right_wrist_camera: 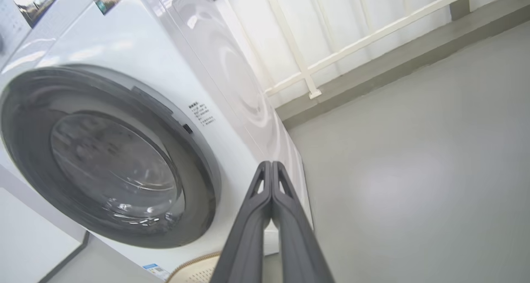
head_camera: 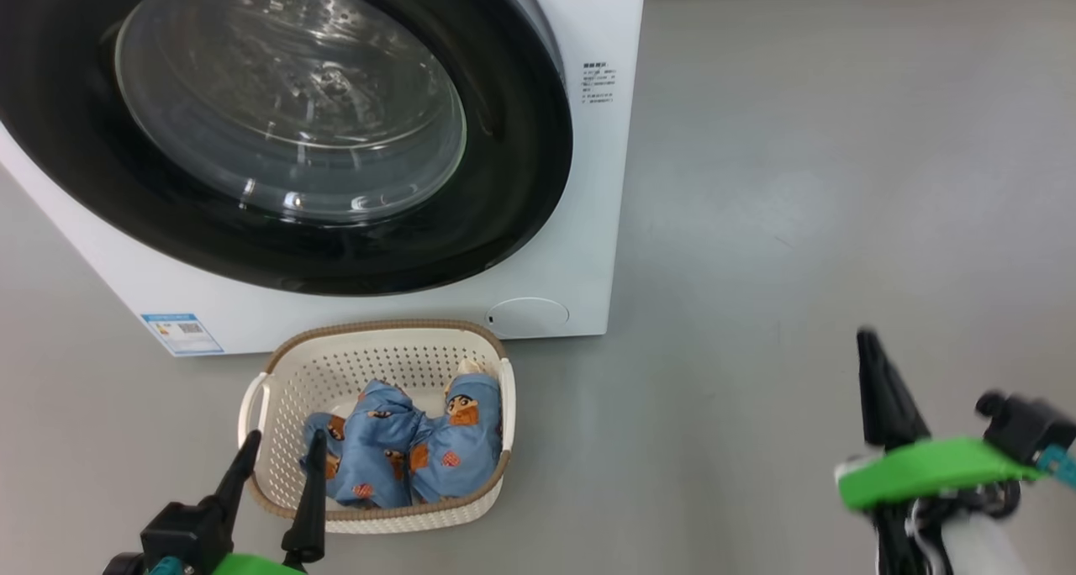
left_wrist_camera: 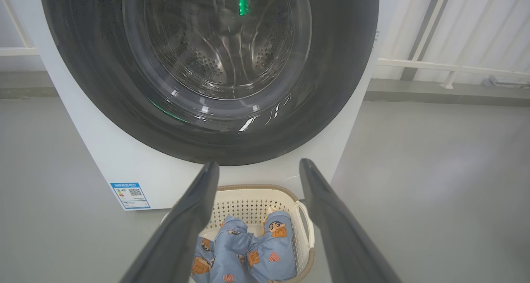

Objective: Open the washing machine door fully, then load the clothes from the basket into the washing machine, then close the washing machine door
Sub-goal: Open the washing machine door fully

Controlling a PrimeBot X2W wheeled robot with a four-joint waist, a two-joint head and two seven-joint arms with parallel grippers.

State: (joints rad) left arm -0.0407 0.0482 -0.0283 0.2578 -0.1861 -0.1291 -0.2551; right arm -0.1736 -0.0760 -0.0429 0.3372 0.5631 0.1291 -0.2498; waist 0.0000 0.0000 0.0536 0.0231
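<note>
You have nothing done yet. The door (head_camera: 286, 129) sits shut on the washer (head_camera: 588, 222), far left, and the clothes (head_camera: 403, 453) all lie in the basket (head_camera: 387, 329) on the floor (head_camera: 799, 180), just near of the washer. Your left gripper (head_camera: 284, 440) is spread by the basket's near left corner. Your right gripper (head_camera: 866, 340), pressed together and empty, is well off to the right. Opening, loading and closing are all left. The floor is smooth grey, and a white panelled wall (right_wrist_camera: 331, 47) with a rail stands behind.

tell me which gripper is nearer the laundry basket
Left. The left gripper, open, is at the near-left corner of the basket; the right gripper, shut, is well off to its right.
</note>
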